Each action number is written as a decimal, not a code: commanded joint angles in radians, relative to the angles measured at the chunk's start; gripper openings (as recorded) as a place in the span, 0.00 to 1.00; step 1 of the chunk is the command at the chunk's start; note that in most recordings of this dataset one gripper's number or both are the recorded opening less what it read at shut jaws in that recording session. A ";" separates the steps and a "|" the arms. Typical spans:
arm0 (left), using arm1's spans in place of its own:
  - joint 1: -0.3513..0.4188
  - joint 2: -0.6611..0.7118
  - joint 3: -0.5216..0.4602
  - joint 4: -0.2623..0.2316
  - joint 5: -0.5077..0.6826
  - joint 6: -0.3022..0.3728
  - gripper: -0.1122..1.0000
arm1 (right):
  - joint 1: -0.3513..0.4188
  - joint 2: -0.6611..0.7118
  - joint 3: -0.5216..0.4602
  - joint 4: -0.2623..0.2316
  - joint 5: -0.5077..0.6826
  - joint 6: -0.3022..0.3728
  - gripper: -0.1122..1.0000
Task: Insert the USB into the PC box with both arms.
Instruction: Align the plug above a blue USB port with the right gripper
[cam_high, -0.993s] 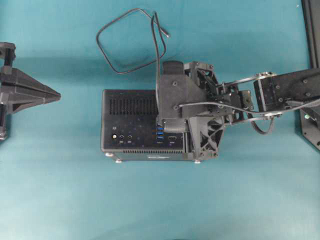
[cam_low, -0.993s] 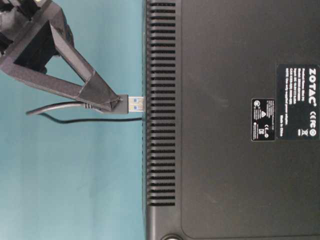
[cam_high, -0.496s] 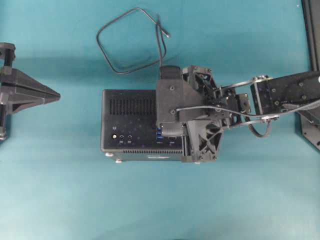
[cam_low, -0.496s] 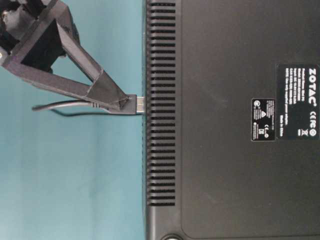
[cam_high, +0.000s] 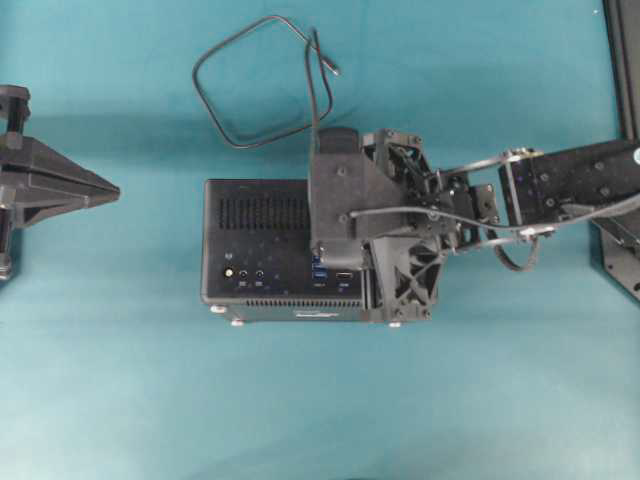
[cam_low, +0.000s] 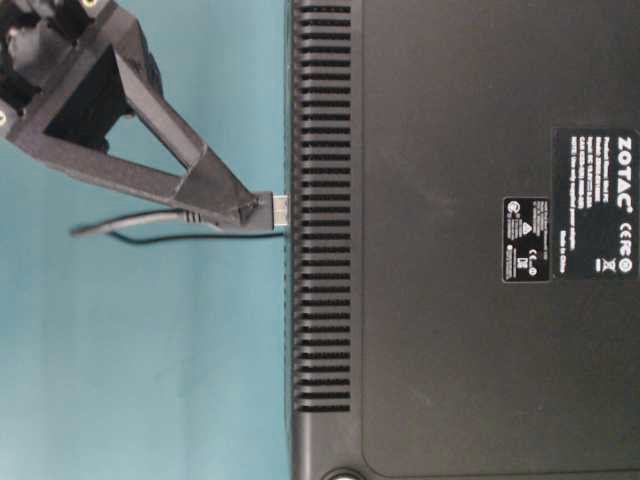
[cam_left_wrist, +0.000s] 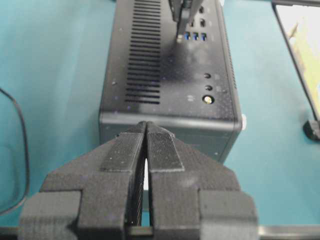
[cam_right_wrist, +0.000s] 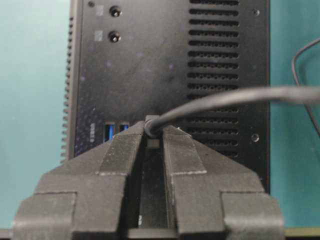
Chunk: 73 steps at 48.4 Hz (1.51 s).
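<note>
1. Your right pincer (cam_low: 250, 208) is clamped narrow on the dark plug of the USB (cam_right_wrist: 152, 125), and the plug's metal tip looks partly seated in the PC box (cam_low: 450, 240), with a sliver of silver showing at the box's edge in the table-level view. If you press on while the plug sits slightly tilted, it could jam in the socket or lever against it. I judge the angle near square, but the frames do not settle it.

2. The pincer holds only the short plug body. A hard push could make the plug slip back between the pads rather than go in.

3. The blue sockets (cam_right_wrist: 116, 131) lie just beside the plug in the right wrist view. Whether it entered the intended socket I cannot tell, since the pincer hides the joint.

4. The USB's thin lead arcs off sideways from the plug. It could tug the plug askew as the arm shifts.

5. Your left pincer (cam_left_wrist: 145, 150) is pressed together on nothing, near the box's end wall but apart from it in the overhead view. With nothing bracing it, the box may slide on the desk (cam_high: 300, 400) under the push.

6. Farthest off, the loop of cable (cam_high: 255, 85) lies loose on the desk beyond the box and could snag the right arm when it withdraws.
</note>
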 joint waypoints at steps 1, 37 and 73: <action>0.000 0.003 -0.012 0.003 -0.008 -0.002 0.10 | -0.012 -0.003 -0.008 -0.003 0.000 -0.006 0.21; 0.000 -0.005 -0.005 0.003 -0.009 0.000 0.10 | 0.017 -0.008 -0.028 -0.005 0.031 -0.006 0.22; 0.000 -0.012 0.008 0.003 -0.037 -0.002 0.10 | 0.011 -0.015 -0.051 -0.014 0.020 -0.005 0.72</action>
